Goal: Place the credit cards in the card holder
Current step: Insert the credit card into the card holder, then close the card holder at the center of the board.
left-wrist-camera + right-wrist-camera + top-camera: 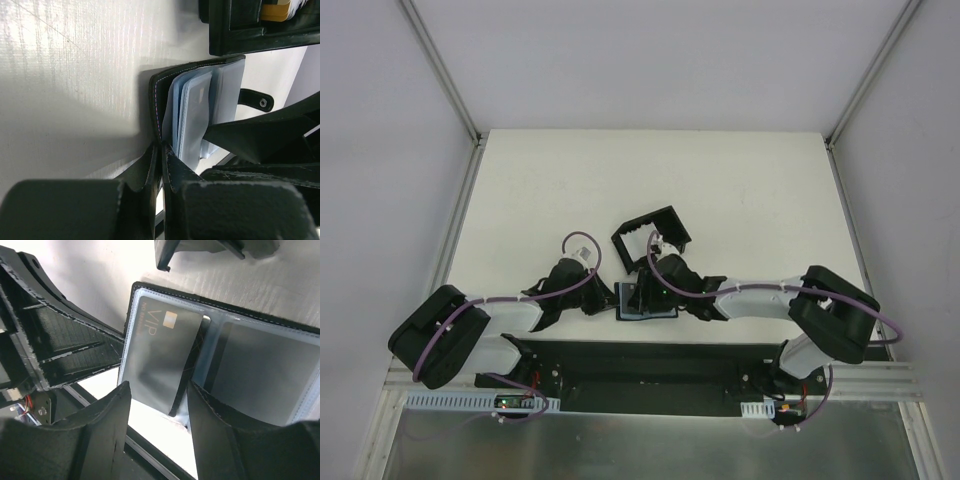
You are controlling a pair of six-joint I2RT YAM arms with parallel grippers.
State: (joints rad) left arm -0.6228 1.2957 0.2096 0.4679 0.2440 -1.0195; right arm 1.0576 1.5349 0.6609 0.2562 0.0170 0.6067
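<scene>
The card holder (645,306) lies open near the table's front edge, with bluish clear sleeves (200,100) inside its black cover. My left gripper (161,150) is shut on the cover's edge at the holder's left side (616,299). A grey credit card marked VIP (160,347) lies lengthwise on the left sleeve (127,335). Its near end stops just short of the holder's near edge. My right gripper (159,385) is open over that end, one finger on each side, with a gap showing at the right finger (220,425). From above, this gripper (656,288) hides part of the card.
A black walled tray (665,215) stands just behind the holder, with something orange inside it (277,10). The holder's clasp tab (256,100) points to the right. The two grippers are close together over the holder. A metal rail (650,360) runs along the table's near edge.
</scene>
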